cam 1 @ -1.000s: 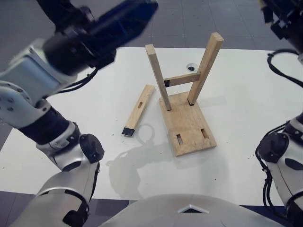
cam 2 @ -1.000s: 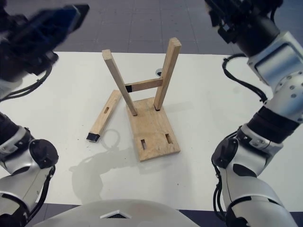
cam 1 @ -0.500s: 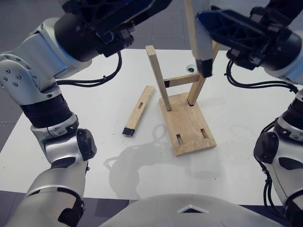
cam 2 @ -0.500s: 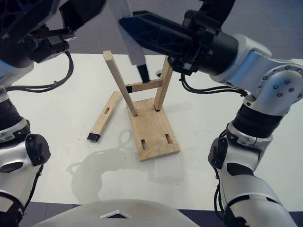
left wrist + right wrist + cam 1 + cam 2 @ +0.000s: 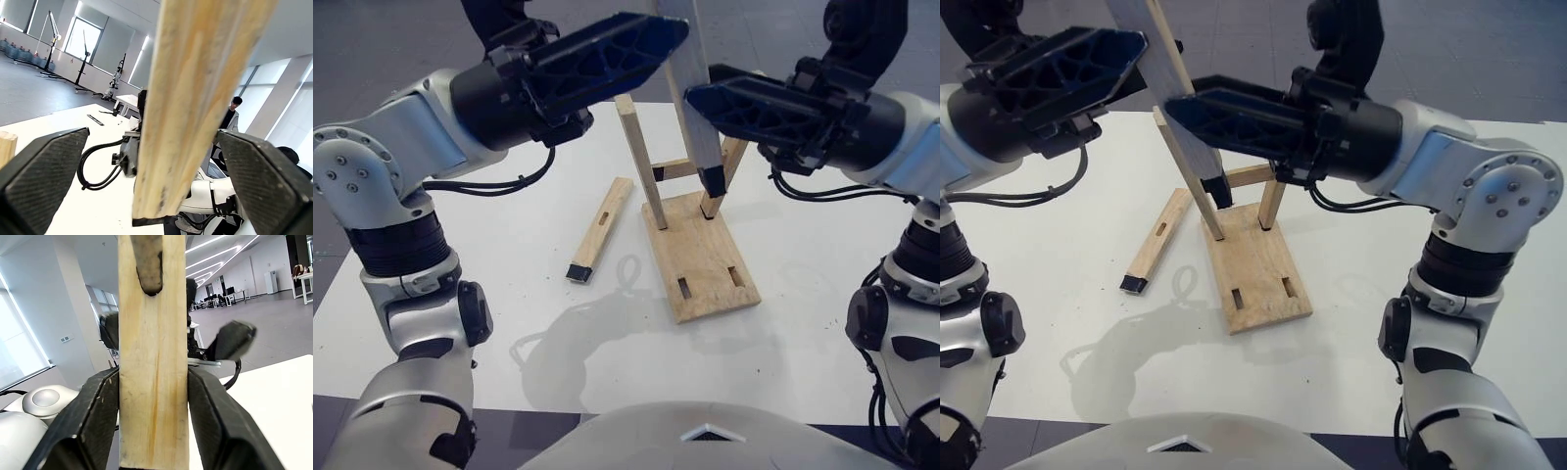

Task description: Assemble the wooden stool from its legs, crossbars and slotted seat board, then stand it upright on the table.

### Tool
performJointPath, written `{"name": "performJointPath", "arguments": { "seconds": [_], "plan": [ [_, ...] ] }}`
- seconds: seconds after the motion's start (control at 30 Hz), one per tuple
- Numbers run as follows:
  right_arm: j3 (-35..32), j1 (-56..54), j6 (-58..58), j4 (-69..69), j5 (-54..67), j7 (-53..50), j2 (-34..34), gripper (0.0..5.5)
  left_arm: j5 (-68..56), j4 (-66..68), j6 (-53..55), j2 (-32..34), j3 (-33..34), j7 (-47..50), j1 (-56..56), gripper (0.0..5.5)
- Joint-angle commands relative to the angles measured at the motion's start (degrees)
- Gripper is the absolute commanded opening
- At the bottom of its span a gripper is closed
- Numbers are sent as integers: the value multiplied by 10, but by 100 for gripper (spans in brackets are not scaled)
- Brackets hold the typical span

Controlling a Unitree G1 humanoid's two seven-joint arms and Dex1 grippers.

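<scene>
Well, in the left eye view my right gripper (image 5: 697,98) clamps a leg (image 5: 704,147) at upper centre above the seat board (image 5: 705,264); the left wrist view has my left gripper (image 5: 152,132) spread wide astride it, apparently clear; the right wrist view confirms the clamp.
</scene>
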Motion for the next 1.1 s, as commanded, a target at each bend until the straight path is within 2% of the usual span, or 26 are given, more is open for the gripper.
{"name": "performJointPath", "arguments": {
  "seconds": [0.03,0.47,0.9,1.0,1.1],
  "plan": [
    [14,13,-12,-14,-14,11,-12,202,-17,-8,11,22,-14,-11,-13,481],
    [41,40,-17,-26,-29,34,-31,202,-11,5,32,40,-64,-34,0,481],
    [53,52,-20,-42,-35,42,-32,202,2,11,43,54,-70,-59,-18,269],
    [53,52,-21,-41,-37,43,-32,202,5,11,47,55,-70,-65,-19,239],
    [53,54,-21,-43,-37,43,-33,202,11,9,47,53,-70,-67,-20,234]
  ]
}}
